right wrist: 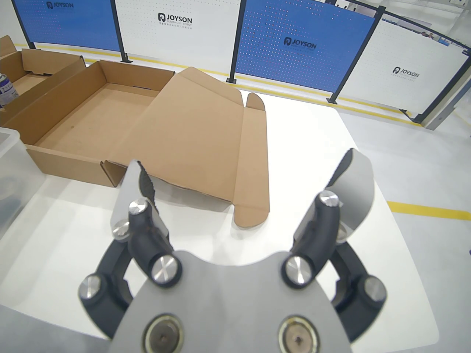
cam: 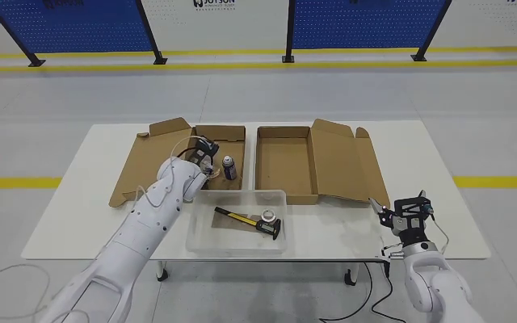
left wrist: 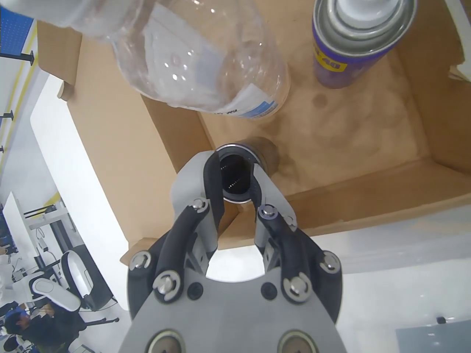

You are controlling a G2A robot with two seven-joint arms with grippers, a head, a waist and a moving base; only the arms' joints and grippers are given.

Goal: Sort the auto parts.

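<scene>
Far left: clamped on a short metal sleeve (left wrist: 236,185) with the left gripper (left wrist: 234,166), fingers closed against its rim, low in a corner of the left cardboard box (cam: 153,161). Same box, just beside – a clear plastic bottle (left wrist: 206,56) and an upright purple spray can (left wrist: 360,27). Mid-bench: a clear plastic bin (cam: 198,234) with a caliper (cam: 233,216) inside. Next along, the right cardboard box (cam: 283,161), flaps open. Far right, over the white bench (cam: 81,202) – the right gripper (right wrist: 244,170), spread wide, nothing held.
</scene>
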